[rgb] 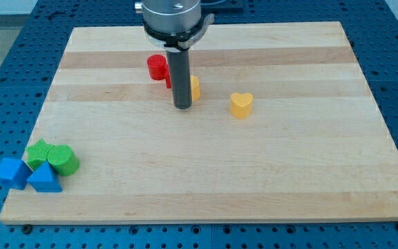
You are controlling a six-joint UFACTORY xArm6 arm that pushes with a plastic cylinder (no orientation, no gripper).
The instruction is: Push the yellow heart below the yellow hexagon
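The yellow heart (241, 104) lies on the wooden board right of centre. The yellow hexagon (195, 88) is to its left and slightly higher, mostly hidden behind my rod. My tip (182, 107) rests on the board just in front of the hexagon, left of the heart with a clear gap to it.
A red cylinder (157, 66) and another red block (168, 78), partly hidden by the rod, sit up-left of the hexagon. At the lower left corner are two green blocks (39, 151) (63, 160) and two blue blocks (11, 172) (44, 178). The board (254, 180) ends near them.
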